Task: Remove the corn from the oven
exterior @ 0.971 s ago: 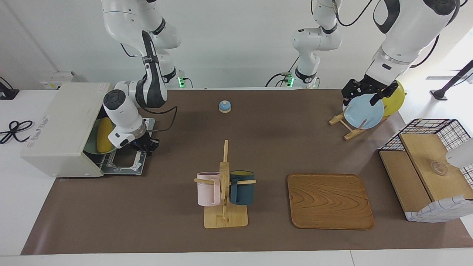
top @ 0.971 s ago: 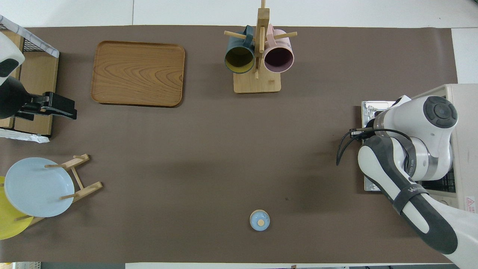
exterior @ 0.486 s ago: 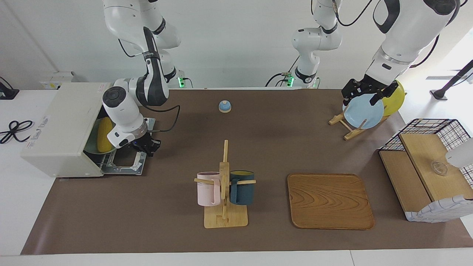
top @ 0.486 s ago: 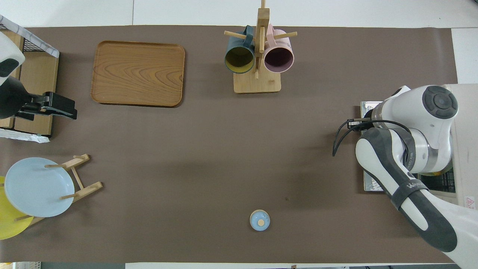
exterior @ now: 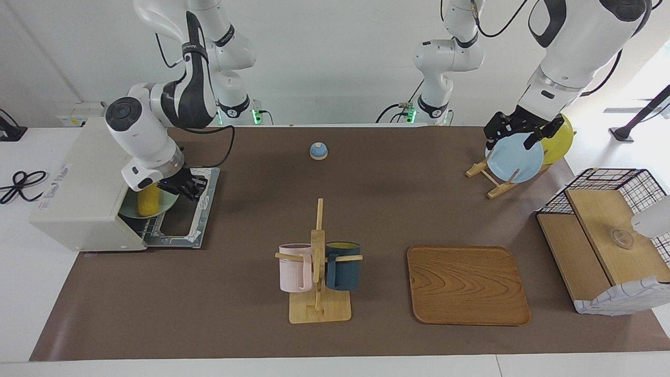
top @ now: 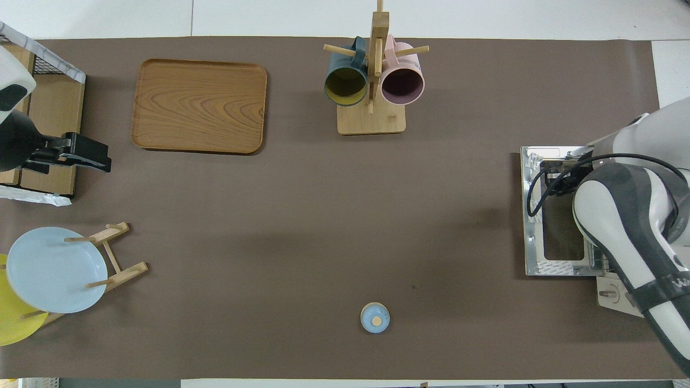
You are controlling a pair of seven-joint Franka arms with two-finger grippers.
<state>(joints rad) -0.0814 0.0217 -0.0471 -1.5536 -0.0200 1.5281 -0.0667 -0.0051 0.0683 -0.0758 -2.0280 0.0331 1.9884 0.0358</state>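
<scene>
The off-white oven (exterior: 84, 183) stands at the right arm's end of the table, its door (exterior: 184, 222) folded down flat. Inside the opening the yellow corn (exterior: 148, 202) lies on a green plate on the wire rack. My right gripper (exterior: 186, 186) hangs just above the door at the mouth of the oven, close beside the corn and apart from it. In the overhead view the right arm hides the corn, and only the door (top: 555, 215) shows. My left gripper (exterior: 515, 132) waits open beside the shelf basket, holding nothing.
A mug rack (exterior: 318, 262) with a pink and a dark mug stands mid-table, beside a wooden tray (exterior: 467, 285). A small blue bell (exterior: 318, 151) sits near the robots. The plate rack holds a blue plate (exterior: 515, 158) and a yellow plate (exterior: 561, 139). A wire-and-wood shelf basket (exterior: 607, 235) stands at the left arm's end.
My right arm has risen and swung toward the oven, carrying the gripper from over the door's outer edge to the oven's mouth. The corn and the left arm have not moved.
</scene>
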